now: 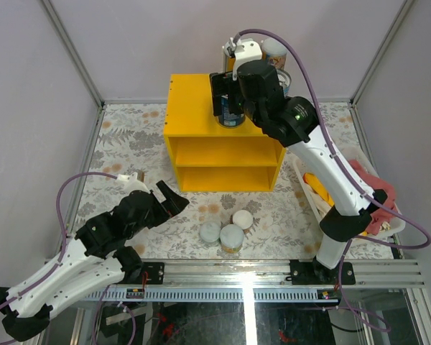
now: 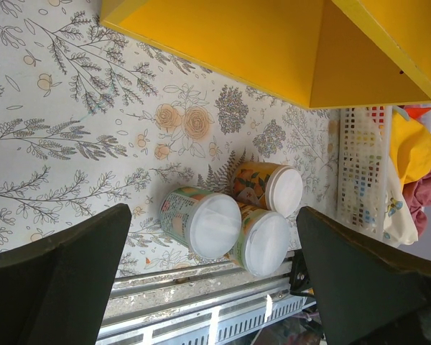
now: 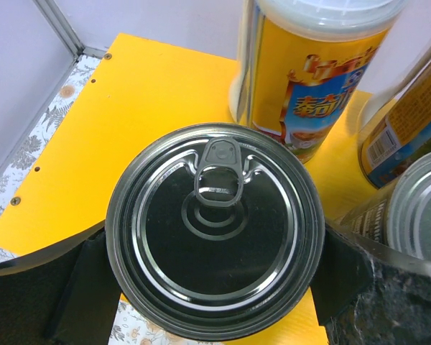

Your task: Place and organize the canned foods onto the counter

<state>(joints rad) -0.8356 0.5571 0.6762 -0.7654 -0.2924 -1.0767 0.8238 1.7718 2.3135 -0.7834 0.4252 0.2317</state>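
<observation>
The yellow counter [image 1: 194, 108] stands at the table's middle back. My right gripper [image 1: 231, 106] is open around a wide blue-labelled tin [image 1: 233, 117] over the counter top near its front edge. In the right wrist view the tin's pull-tab lid [image 3: 214, 230] sits between both fingers [image 3: 345, 273]. Two tall cans [image 3: 316, 79] [image 3: 409, 108] and a second tin [image 3: 416, 208] stand behind it on the top. Three small white-lidded cans [image 1: 210, 231] [image 1: 232, 237] [image 1: 243, 218] are clustered on the table in front. My left gripper [image 1: 171, 199] is open and empty to their left; its wrist view shows them [image 2: 201, 221].
A white basket [image 1: 359, 154] with cloth lies at the right edge of the table, under my right arm; it also shows in the left wrist view [image 2: 363, 172]. The metal rail [image 1: 251, 272] runs along the near edge, close to the small cans.
</observation>
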